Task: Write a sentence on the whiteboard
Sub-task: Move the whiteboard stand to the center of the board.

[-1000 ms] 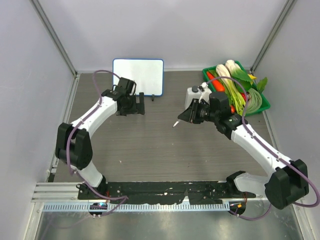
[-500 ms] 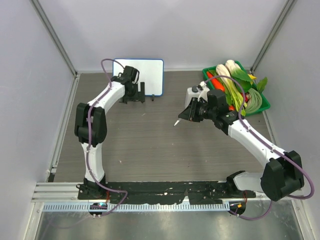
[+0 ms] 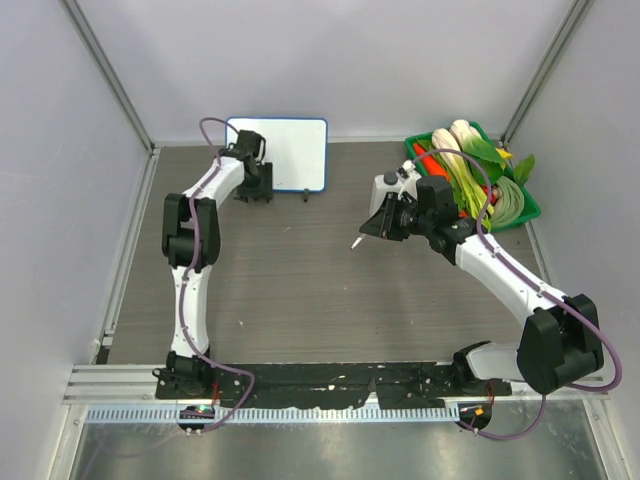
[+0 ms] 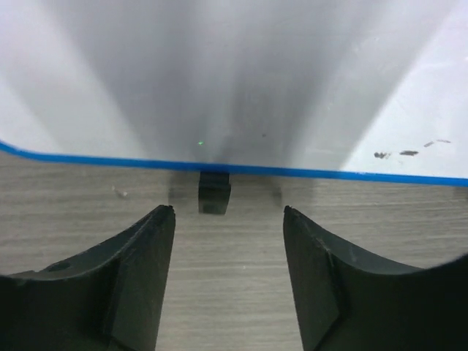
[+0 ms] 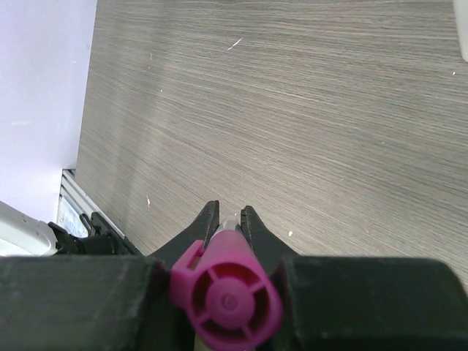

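The whiteboard [image 3: 290, 150], white with a thin blue rim, stands at the back of the table. Its face is blank apart from a few small dark specks [image 4: 409, 153], and no sentence shows on it. My left gripper [image 3: 256, 192] sits low at the board's lower left edge. In the left wrist view the left gripper [image 4: 228, 216] is open and empty, with the blue rim [image 4: 329, 173] and a black foot [image 4: 214, 192] just beyond its fingertips. My right gripper [image 3: 385, 222] hovers over mid-table, shut on a magenta marker [image 5: 227, 292] whose tip [image 3: 356, 241] points down-left.
A green basket [image 3: 527, 208] full of leafy vegetables stands at the back right, with a white bottle [image 3: 385, 188] beside it, just behind my right gripper. Grey walls close in the table on three sides.
My left arm has stretched back toward the whiteboard, bringing its gripper to the board's lower edge, and its jaws have narrowed. The right gripper and marker have barely shifted.
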Action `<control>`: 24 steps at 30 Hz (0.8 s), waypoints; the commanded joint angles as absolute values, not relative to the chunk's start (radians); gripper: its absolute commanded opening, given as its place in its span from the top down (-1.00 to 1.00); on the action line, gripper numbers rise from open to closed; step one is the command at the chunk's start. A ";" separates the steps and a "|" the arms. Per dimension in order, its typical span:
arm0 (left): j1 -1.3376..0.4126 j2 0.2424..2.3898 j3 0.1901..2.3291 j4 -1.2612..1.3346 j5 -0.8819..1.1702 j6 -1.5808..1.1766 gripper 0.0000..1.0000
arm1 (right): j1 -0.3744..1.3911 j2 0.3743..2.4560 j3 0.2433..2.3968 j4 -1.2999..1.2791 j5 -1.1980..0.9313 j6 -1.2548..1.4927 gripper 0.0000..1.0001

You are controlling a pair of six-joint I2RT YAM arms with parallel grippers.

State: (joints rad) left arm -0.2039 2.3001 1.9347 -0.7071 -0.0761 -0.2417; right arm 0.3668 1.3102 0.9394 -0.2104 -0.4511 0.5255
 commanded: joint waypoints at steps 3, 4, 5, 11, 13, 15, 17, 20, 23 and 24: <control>-0.204 2.350 2.006 -0.675 -0.063 -0.186 -0.16 | 0.351 1.319 0.979 -0.175 -0.466 0.511 0.97; -0.204 2.358 2.008 -0.669 -0.070 -0.186 -0.15 | 0.353 1.321 0.979 -0.175 -0.471 0.514 0.97; -0.201 2.364 2.013 -0.666 -0.071 -0.186 -0.15 | 0.348 1.322 0.979 -0.173 -0.472 0.512 0.97; -0.184 2.410 2.062 -0.670 -0.060 -0.193 0.04 | 0.342 1.327 0.977 -0.173 -0.477 0.515 0.97; -0.183 2.419 2.072 -0.679 -0.057 -0.192 0.23 | 0.341 1.328 0.977 -0.172 -0.479 0.517 0.97; -0.183 2.419 2.071 -0.689 -0.054 -0.190 0.48 | 0.341 1.331 0.977 -0.172 -0.482 0.520 0.97; -0.183 2.404 2.046 -0.681 -0.051 -0.196 0.67 | 0.339 1.331 0.977 -0.169 -0.485 0.520 0.97; -0.183 2.373 1.990 -0.666 -0.035 -0.206 0.90 | 0.339 1.322 0.974 -0.164 -0.486 0.523 0.97; -0.183 2.333 1.921 -0.647 -0.032 -0.222 1.00 | 0.339 1.309 0.969 -0.166 -0.488 0.522 0.97; -0.183 2.313 1.890 -0.643 -0.031 -0.229 1.00 | 0.339 1.299 0.966 -0.166 -0.489 0.520 0.97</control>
State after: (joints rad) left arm -0.1867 2.3714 1.9896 -0.6476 -0.0685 -0.2001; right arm 0.3439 1.3308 0.9398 -0.2073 -0.4736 0.5255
